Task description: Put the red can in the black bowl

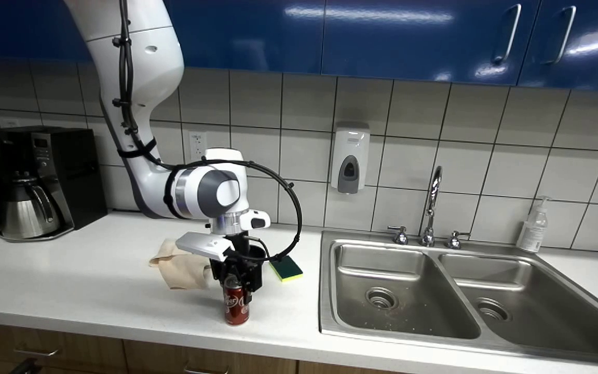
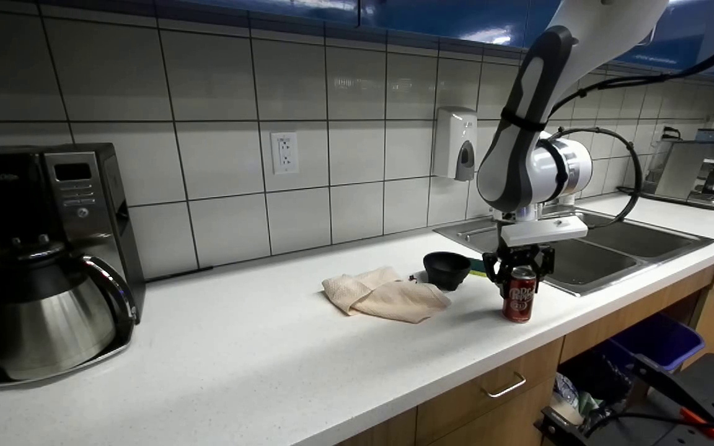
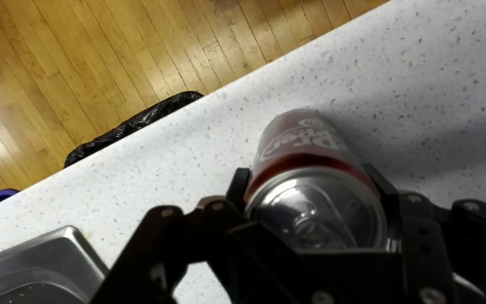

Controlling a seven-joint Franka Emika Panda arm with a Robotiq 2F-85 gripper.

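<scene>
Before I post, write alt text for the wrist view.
A red can from above, between the fingers of a black gripper, with speckled countertop around it. The corner of a metal sink shows lower left, wooden floor upper left.

Bowl [image 2: 447, 271] between cloth [image 2: 391, 298] and sponge [image 1: 286, 268]

In an exterior view I see blue cabinets [image 1: 257, 39] across the top, a coffee maker [image 1: 70, 166] at left, a sink [image 1: 327, 291] at lower right; a beige cloth [image 1: 182, 267] and green sponge [image 1: 286, 268] lie in the lower half. Wooden floor [image 3: 78, 63] fills my wrist view's upper left.
</scene>
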